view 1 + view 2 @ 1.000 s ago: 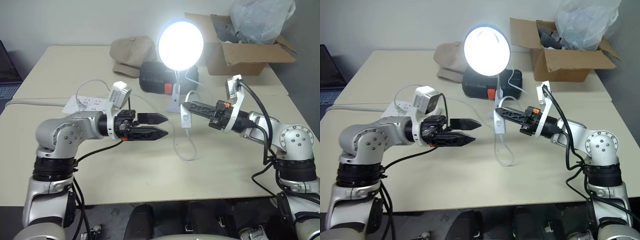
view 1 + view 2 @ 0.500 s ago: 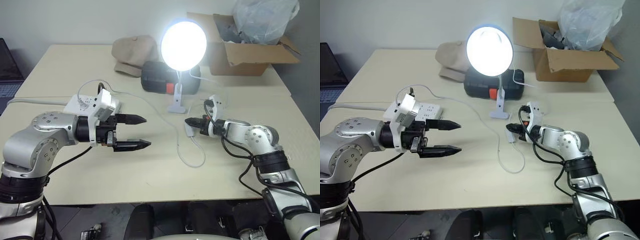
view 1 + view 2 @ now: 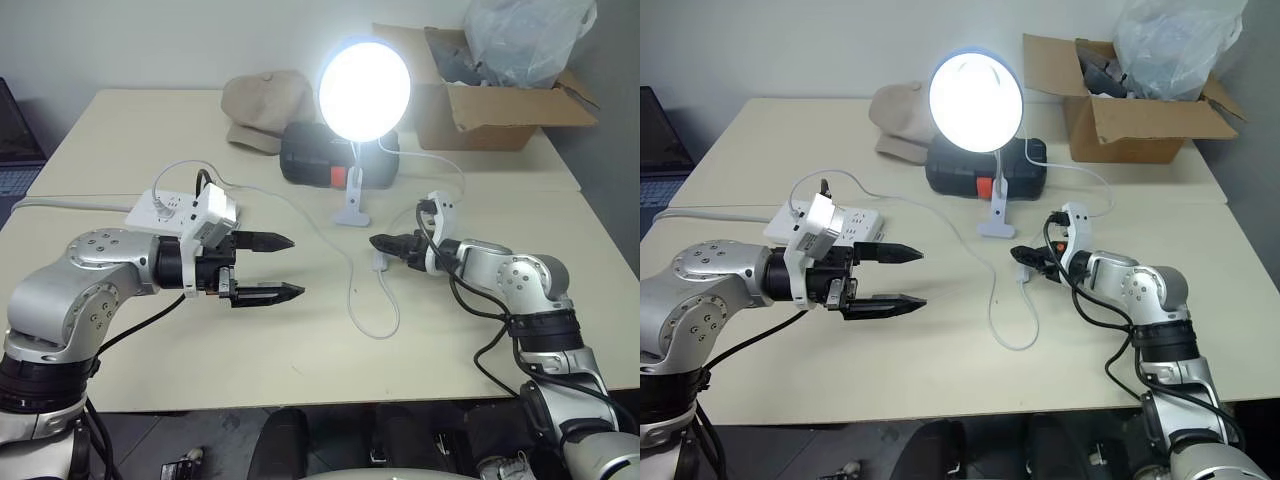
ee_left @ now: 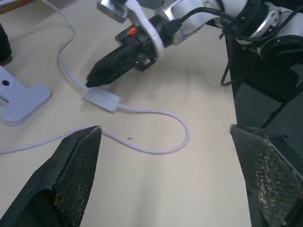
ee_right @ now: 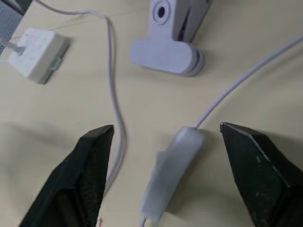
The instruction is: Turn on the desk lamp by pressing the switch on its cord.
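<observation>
My right gripper (image 5: pixel 163 156) has its fingers spread, the switch (image 5: pixel 170 165) lying loose on the table between them, touched by neither as far as I can tell. In the head views it sits right of centre, tips at the switch (image 3: pixel 380 262). The cord (image 3: pixel 372 322) loops from there toward the lower middle and runs back to the power strip at left. My left gripper (image 3: pixel 270 268), left of centre, is spread wide and empty. The desk lamp (image 3: pixel 363 90), upper centre, is glowing, so I judge the press done; only backing the arms away remains.
</observation>
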Robot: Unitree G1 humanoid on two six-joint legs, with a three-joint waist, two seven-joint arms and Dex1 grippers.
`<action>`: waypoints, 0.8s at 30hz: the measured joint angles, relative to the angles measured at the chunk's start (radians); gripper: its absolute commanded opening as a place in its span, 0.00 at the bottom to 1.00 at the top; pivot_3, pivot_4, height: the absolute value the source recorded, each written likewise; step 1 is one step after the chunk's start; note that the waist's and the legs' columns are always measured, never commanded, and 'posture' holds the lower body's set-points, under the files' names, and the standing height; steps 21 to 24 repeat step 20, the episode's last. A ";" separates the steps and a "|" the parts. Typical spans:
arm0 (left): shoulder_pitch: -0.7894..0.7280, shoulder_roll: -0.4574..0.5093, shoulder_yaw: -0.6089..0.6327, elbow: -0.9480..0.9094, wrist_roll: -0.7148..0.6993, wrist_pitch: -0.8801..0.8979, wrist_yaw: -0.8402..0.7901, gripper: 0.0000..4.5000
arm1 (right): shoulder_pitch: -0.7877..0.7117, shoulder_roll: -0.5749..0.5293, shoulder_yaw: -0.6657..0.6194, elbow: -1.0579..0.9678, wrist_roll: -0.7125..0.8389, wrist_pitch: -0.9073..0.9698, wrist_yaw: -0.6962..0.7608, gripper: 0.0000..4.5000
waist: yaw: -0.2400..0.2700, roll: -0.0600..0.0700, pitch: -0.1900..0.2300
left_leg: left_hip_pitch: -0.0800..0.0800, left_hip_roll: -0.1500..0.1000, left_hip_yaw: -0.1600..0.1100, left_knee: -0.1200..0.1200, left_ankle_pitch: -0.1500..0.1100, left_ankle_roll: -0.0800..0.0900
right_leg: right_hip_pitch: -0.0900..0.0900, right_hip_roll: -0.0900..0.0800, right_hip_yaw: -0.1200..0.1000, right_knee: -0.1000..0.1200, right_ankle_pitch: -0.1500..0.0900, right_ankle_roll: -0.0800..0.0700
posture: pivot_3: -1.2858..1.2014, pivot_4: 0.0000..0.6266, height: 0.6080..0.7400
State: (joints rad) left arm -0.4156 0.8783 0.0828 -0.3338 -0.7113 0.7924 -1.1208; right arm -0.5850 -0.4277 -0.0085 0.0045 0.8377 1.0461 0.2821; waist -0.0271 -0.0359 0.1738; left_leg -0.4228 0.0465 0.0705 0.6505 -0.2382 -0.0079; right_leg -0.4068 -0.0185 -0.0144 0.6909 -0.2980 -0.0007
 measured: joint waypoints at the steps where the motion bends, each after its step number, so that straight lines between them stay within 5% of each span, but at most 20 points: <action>1: -0.002 -0.001 0.000 0.008 0.015 -0.010 0.019 1.00 | 0.017 -0.036 0.000 -0.057 0.001 0.004 0.030 0.98 | 0.001 0.000 0.000 | 0.000 0.000 0.000 0.000 0.000 0.000 | 0.000 0.000 0.000 -0.001 0.000 0.000 | 0.52 0.24 1.00; 9: 0.065 0.044 0.019 0.028 0.073 -0.032 0.062 1.00 | 0.221 -0.415 -0.009 -0.407 -0.083 -0.101 0.329 0.98 | 0.001 0.000 0.000 | 0.000 0.000 0.000 -0.005 0.000 0.000 | 0.001 0.000 -0.001 -0.008 -0.001 0.001 | 0.52 0.24 1.00; 17: 0.093 0.101 0.036 0.037 0.107 -0.110 0.010 1.00 | 0.566 -0.675 -0.215 -0.522 -0.221 -0.461 0.742 0.98 | 0.004 0.000 0.000 | 0.003 0.000 0.000 -0.005 0.000 0.000 | 0.004 0.000 -0.001 -0.009 -0.002 0.005 | 0.52 0.24 1.00; 24: 0.093 0.103 0.036 0.051 0.107 -0.129 -0.012 1.00 | 0.591 -0.693 -0.234 -0.512 -0.266 -0.524 0.798 0.98 | 0.001 0.000 0.000 | 0.005 0.000 0.000 -0.005 0.000 0.000 | 0.005 0.000 0.000 -0.008 -0.001 0.005 | 0.52 0.24 1.00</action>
